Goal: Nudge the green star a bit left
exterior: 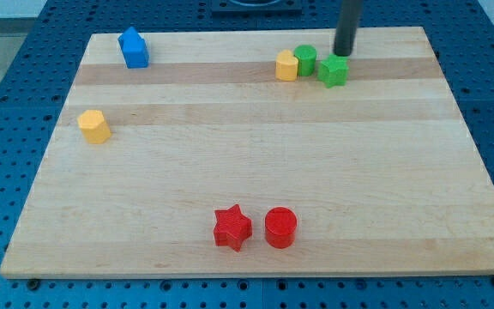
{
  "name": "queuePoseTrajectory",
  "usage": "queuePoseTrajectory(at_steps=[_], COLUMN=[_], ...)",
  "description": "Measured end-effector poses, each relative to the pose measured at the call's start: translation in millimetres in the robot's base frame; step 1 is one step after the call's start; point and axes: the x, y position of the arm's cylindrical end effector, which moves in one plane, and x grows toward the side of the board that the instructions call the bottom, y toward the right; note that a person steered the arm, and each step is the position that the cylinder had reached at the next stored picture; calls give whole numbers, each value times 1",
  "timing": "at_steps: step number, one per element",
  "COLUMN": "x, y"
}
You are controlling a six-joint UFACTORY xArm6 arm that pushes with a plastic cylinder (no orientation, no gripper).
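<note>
The green star [334, 71] lies near the view's top, right of centre, on the wooden board [256, 172]. A green cylinder [305, 59] stands just left of it, and a yellow block [286, 65] sits just left of the cylinder. My tip [343, 53] is a dark rod coming down from the view's top; its end stands just above and slightly right of the green star, close to its upper edge.
A blue block [133, 48] sits at the top left. A yellow block [94, 126] is at the left. A red star [232, 227] and a red cylinder [280, 227] sit side by side near the bottom centre.
</note>
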Motion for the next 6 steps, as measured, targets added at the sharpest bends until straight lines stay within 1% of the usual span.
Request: queuePoseTrajectory(at_steps=[1,2,4,5,6], x=[15,37,64,66,85], y=[27,25,-19,-36,-39])
